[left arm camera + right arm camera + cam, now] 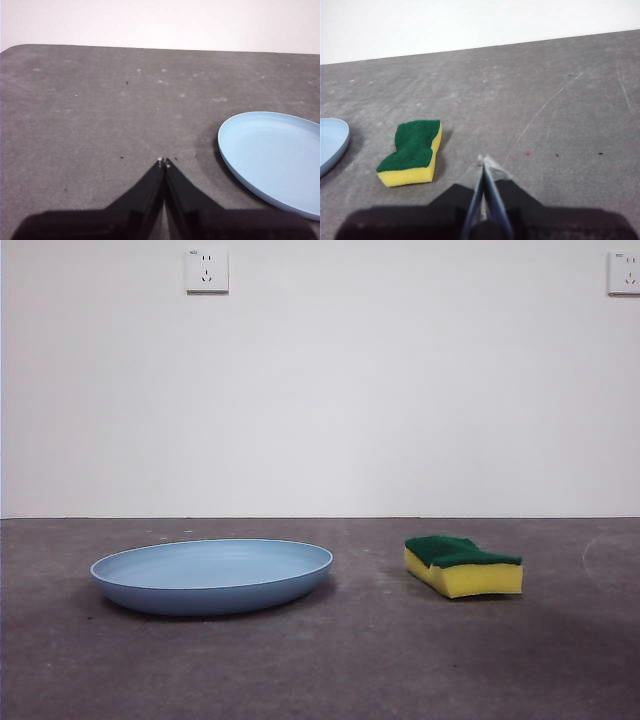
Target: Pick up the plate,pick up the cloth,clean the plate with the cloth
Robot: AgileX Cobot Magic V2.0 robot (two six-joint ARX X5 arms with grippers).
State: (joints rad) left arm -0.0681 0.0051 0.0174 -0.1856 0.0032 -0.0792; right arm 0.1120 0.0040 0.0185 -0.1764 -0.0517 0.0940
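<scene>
On the scuffed grey table [330, 670], a wide, shallow, smooth-rimmed light-blue plastic plate [212, 575] is laid flat, with a wavy-edged yellow foam sponge [463, 566], green scouring layer upward, set apart beside it. The left gripper [164, 161] and right gripper [483, 159] are held above bare tabletop, each with jaws pressed together on nothing. On the white wall behind, two sockets [207, 270] are mounted.

We see a smooth, faintly glossy light-blue plate [212, 576] of plastic look. The cloth [463, 565] near the right gripper [484, 159] shows yellow foam under rough green scouring. Matt, scuffed grey table [400, 660].
</scene>
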